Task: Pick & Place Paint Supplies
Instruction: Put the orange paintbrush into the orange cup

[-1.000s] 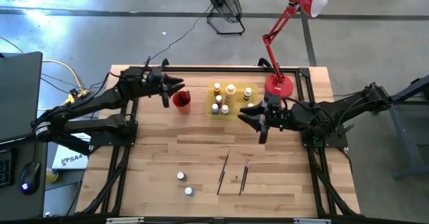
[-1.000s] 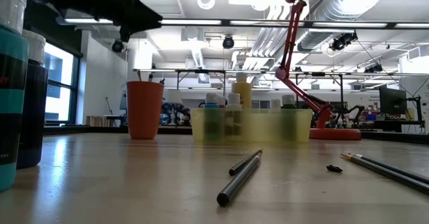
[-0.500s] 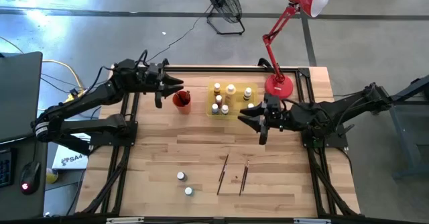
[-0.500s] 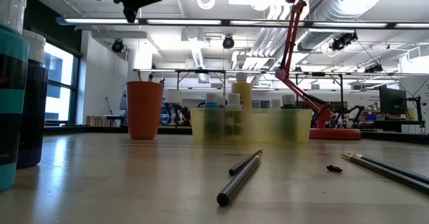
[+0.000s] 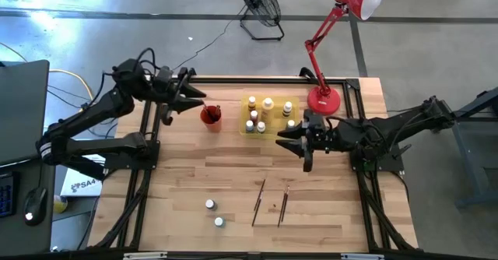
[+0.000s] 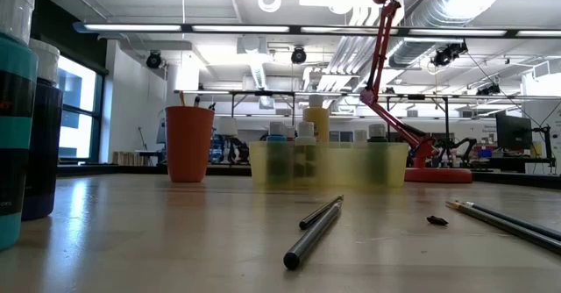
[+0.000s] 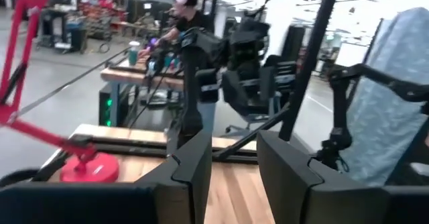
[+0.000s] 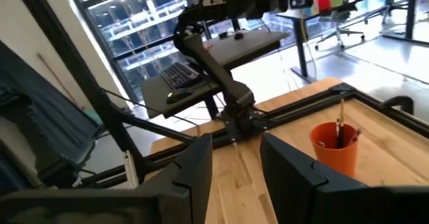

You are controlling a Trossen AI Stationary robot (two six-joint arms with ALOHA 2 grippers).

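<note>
Upper left of the high view, the left gripper (image 5: 194, 100) hangs jaws apart by the red cup (image 5: 211, 116), while the right gripper (image 5: 286, 140), jaws apart and empty, sits beside the yellow tray (image 5: 274, 131).

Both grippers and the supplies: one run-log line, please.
left gripper: open, empty, raised beside red cup | right gripper: open, empty, beside yellow tray | two bottles, brushes: loose on table

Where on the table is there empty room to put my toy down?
Bare wood lies between the two loose bottles and the yellow tray, and right of the brushes. It is crowded around the red cup, the tray and the lamp base.
</note>
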